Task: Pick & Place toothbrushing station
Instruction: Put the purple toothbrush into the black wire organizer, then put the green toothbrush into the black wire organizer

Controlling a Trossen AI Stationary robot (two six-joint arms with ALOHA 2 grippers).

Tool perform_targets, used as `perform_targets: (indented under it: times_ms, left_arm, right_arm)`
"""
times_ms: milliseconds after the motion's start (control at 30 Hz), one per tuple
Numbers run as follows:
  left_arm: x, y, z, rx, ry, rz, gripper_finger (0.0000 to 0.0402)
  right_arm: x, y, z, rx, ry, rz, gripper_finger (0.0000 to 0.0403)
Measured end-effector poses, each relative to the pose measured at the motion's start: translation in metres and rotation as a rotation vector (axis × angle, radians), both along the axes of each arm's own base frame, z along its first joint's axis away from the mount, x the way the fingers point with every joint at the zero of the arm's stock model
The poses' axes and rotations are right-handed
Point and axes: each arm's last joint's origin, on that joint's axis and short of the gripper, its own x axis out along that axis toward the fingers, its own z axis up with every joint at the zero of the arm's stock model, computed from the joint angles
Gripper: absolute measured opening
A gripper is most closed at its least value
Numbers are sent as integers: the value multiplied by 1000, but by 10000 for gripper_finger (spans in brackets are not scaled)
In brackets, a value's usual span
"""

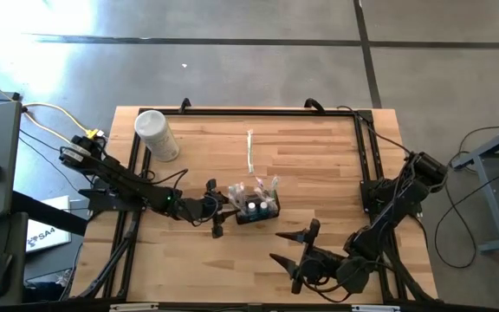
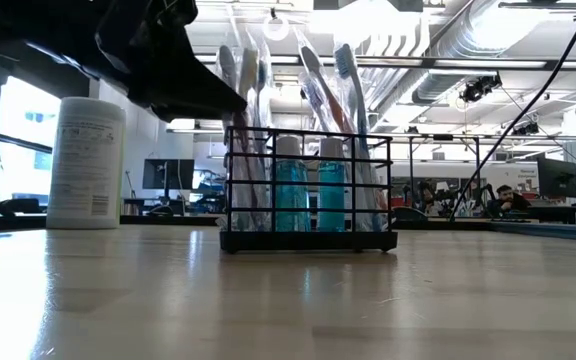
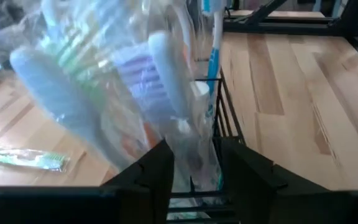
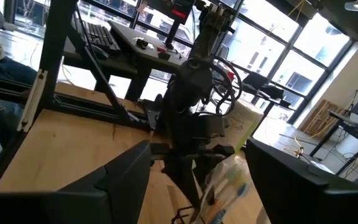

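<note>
Toothbrushing station (image 1: 257,208) stands mid-table (image 1: 319,165), just beside the left gripper (image 1: 216,211), whose slightly parted fingers straddle wrapped toothbrushes (image 3: 104,93). The right gripper (image 1: 291,249) hovers nearby, partly open and empty. A white canister (image 1: 156,134) stands well apart.

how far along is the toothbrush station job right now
Mostly loaded: the black holder box stands upright mid-table with several wrapped toothbrushes and two blue bottles inside. In hand: the left claw is at the box, fingers astride a wrapped brush. Left: one wrapped toothbrush lies loose on the table. The right claw waits open nearby.
</note>
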Motion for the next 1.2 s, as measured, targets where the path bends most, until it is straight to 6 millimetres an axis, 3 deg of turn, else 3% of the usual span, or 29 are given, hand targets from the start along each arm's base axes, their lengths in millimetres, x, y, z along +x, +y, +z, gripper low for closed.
perform_targets:
  times_ms: [200, 400, 600, 867, 1033, 1200]
  left_arm:
    - [0, -2, 0, -66, 1, -43, 169]
    - [-1, -2, 6, -26, 12, -88, 172]
    - [3, -4, 29, 33, 133, -102, 172]
    - [10, -7, 94, 85, 219, -91, 172]
    - [10, -5, 137, 175, 262, -66, 172]
    - [-2, 6, 187, 335, 305, 108, 172]
  right_arm:
    - [-1, -2, 0, -44, 7, -90, 254]
    - [-4, -7, 1, -156, 42, -271, 254]
    - [-11, -8, 5, -240, 83, -392, 254]
    - [-13, -19, 19, -327, 137, -404, 254]
    - [-11, -38, 33, -327, 146, -447, 254]
    - [-10, -66, 44, -321, 155, -510, 254]
